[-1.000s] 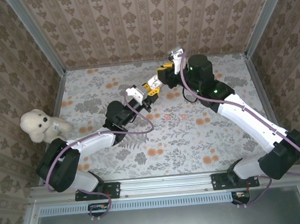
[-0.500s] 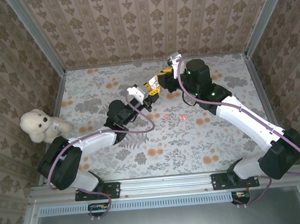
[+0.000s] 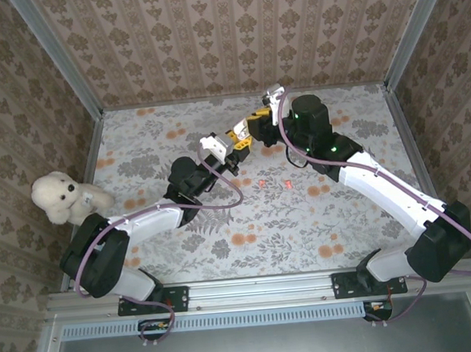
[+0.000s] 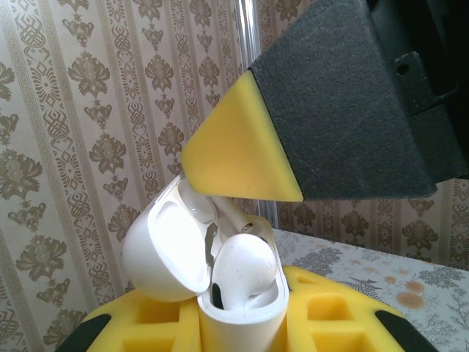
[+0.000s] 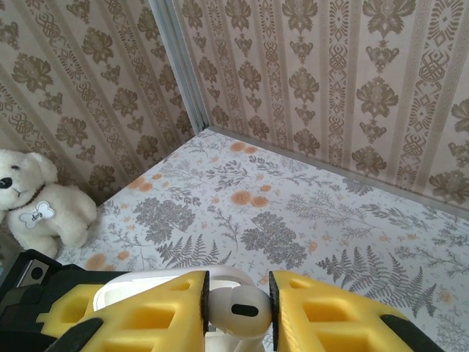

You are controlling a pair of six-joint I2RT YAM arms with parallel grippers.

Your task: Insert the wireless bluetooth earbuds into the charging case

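One case [image 4: 242,323], apparently two white earbuds [image 5: 238,308]

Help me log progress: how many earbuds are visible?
2. One white earbud is in the case; one white earbud is in the right gripper, at the open case.

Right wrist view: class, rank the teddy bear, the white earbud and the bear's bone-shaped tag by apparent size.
1. Teddy bear, largest.
2. White earbud, second, though its closeness to the camera inflates it.
3. Bone-shaped tag, smallest.
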